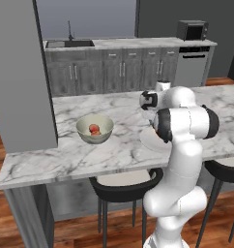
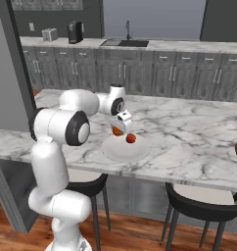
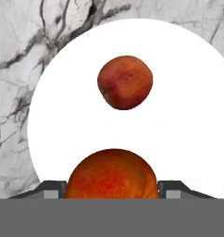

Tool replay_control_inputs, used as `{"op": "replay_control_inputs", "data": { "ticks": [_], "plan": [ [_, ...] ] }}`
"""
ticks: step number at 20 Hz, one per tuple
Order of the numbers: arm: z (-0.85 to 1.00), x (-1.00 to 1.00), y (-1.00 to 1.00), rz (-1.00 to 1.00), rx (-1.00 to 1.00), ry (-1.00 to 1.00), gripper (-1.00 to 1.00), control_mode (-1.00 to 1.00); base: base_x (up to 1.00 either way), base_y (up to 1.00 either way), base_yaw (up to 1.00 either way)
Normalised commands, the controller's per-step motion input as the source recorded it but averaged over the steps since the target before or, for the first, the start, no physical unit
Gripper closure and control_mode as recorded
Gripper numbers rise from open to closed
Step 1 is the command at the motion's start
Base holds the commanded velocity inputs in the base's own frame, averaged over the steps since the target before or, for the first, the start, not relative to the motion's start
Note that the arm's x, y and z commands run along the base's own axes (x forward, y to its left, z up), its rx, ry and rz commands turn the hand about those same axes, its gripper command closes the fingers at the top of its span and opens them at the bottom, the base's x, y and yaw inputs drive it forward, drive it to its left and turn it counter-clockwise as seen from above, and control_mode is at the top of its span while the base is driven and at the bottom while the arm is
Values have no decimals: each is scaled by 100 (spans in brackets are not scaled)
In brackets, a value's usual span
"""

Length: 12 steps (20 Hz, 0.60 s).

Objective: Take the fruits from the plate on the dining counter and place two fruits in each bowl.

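On plate, one fruit, fingers gripping another, bowl (two fruits)

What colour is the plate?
The plate is plain white, clearest in the hand view.

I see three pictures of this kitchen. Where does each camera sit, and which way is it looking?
Left base view: behind the arm to its left, looking forward and down over the dining counter; the white arm rises at lower right, and the pale bowl holds fruit.
Right base view: behind to its right; the arm rises at lower left, with the tool over the plate.
Hand view: on the hand, looking down along the tool; its tips flank an orange fruit.
Shared: plate.
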Motion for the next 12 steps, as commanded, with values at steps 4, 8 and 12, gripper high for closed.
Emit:
{"op": "replay_control_inputs", "data": {
  "ticks": [4,8,12],
  "plan": [
    [44,-77,35,19,0,0,100,-100,0,0,0],
    [47,-52,24,34,0,0,100,-100,0,0,0],
    [55,-42,8,31,0,-2,100,-100,0,0,0]
  ]
}}
